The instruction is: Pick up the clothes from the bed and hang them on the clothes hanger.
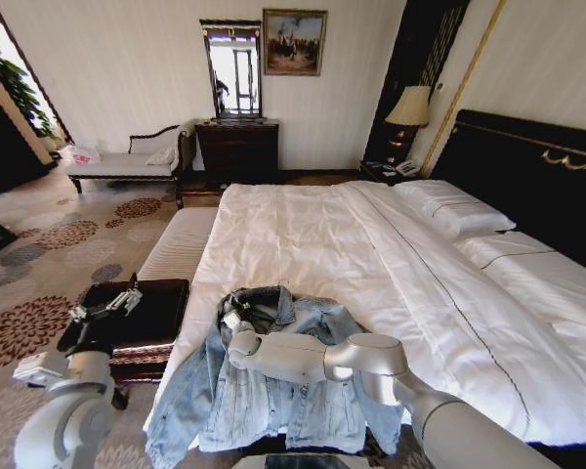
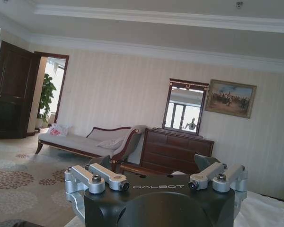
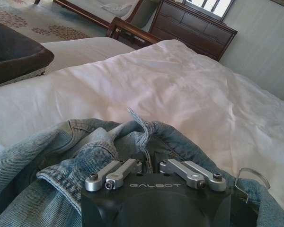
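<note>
Right pincer was down on the collar of the denim jacket, its fingers drawn close together around a fold of the cloth. The jacket lay spread at the foot of the bed, partly hanging over the edge. A thin metal hook of the clothes hanger stuck out of the denim beside the pincer. Left pincer was held up beside the bed, spread wide and holding nothing.

Faded light-blue jacket; white quilt
</note>
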Tool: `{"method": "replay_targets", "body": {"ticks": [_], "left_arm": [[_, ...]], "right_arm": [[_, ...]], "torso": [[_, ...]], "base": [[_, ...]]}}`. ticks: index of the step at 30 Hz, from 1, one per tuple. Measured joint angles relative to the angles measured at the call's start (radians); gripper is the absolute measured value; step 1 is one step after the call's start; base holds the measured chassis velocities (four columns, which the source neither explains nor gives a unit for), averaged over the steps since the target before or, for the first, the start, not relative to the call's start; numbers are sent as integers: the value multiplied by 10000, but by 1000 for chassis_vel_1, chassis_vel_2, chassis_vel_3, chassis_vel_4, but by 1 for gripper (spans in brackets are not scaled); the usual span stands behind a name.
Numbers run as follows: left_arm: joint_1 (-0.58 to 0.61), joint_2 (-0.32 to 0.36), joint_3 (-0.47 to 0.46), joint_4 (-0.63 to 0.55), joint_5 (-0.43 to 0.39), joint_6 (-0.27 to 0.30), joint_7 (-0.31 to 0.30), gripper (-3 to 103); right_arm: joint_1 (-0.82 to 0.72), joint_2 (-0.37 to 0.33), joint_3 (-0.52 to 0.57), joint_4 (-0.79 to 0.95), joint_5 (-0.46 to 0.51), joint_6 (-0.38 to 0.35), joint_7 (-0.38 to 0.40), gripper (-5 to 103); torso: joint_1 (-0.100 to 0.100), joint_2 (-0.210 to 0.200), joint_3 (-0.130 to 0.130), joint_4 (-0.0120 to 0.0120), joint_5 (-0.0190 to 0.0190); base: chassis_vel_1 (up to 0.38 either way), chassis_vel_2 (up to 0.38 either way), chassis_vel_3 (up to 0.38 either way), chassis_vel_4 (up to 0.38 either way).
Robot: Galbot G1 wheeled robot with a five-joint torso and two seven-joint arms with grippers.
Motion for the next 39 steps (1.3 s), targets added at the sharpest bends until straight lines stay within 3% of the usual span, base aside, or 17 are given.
{"method": "replay_targets", "body": {"ticks": [1,4,16,22,30,39], "left_arm": [[0,0,0,0,0,0,0,100],[2,11,-12,-20,-10,0,-25,100],[60,50,-140,-82,-122,0,-67,100],[66,-3,-101,-94,-128,0,-71,100],[75,-31,-75,-45,-120,-5,-64,100],[-14,19,-2,7,-115,-6,-62,100]], "right_arm": [[0,0,0,0,0,0,0,16],[48,-95,50,57,91,27,-3,2],[536,-680,320,658,204,44,4,1],[999,-1331,249,1414,439,-502,-42,1],[706,-1987,122,1901,637,-1165,477,1],[199,-1967,-342,2041,281,-1128,595,1]], "torso": [[0,0,0,0,0],[0,0,0,0,0],[0,0,0,0,1],[0,0,1,0,1],[-2,0,0,-1,2],[-2,0,0,-1,1]], "base": [[0,0,0,0],[0,0,0,0],[0,0,0,0],[0,0,0,0],[0,0,0,0],[0,0,0,0]]}}
